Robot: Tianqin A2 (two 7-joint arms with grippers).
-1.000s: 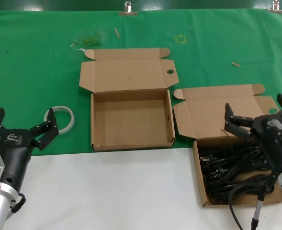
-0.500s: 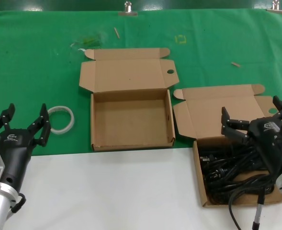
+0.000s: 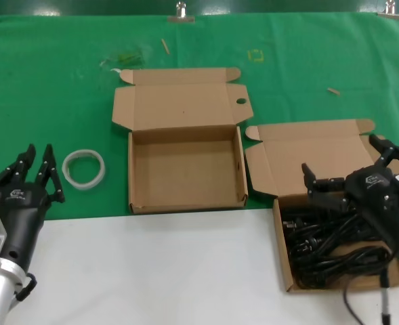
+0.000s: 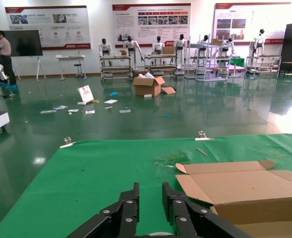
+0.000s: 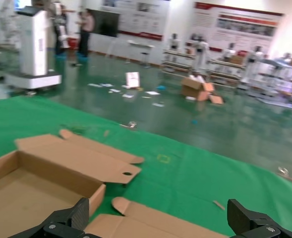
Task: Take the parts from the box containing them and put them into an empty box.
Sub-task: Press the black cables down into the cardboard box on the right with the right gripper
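Right hand (image 3: 355, 170) hung spread wide, empty, over your cords (image 3: 328, 244) in their box (image 3: 280, 237), staged to grab; left hand (image 3: 35, 172) nearly closed, empty, parked near the tape ring (image 3: 83, 168).

head cam high, looks down; 2 wrist cams low, face outward; all share empty box (image 3: 185, 169).

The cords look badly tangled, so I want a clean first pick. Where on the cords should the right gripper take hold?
Probably from straight above, on a raised loop near the middle of the cords. The low walls of their box block any side approach. The right gripper, open wide, hovers over the box's far edge.
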